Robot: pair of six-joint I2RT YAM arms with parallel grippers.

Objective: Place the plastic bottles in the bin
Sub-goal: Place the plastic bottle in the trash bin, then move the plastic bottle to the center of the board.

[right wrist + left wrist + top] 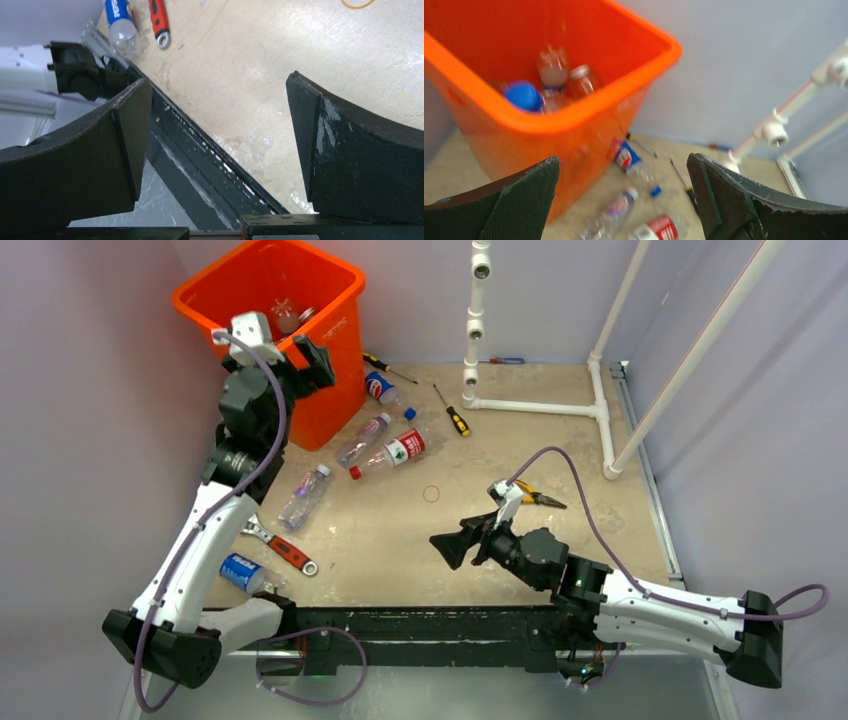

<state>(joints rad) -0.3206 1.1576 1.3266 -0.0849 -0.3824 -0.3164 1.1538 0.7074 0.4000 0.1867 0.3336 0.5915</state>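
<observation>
1. Left gripper (312, 358): raised just beside the near rim of the orange bin (335, 380). The jaws stand wide apart with nothing between them.
2. Right gripper (219, 82): well above the near part of the table (400, 540), well apart from every bottle. The jaws stand wide apart and are empty.
3. Bin: stands at the far left corner. The left wrist view shows several bottles inside, including a blue cap (524, 95).
4. On the table:
   - a blue-labelled bottle (383, 388) just beside the bin's right wall
   - a clear bottle (363, 438) and a red-labelled bottle (395, 452) side by side in front of it
   - a second clear bottle (305, 495) nearer the arms
   - a blue-wrapped bottle (243, 573) by the left arm's base
5. A red-handled wrench (285, 548) lies between the last two bottles. The pliers (535, 495) lie near the right gripper.
</observation>
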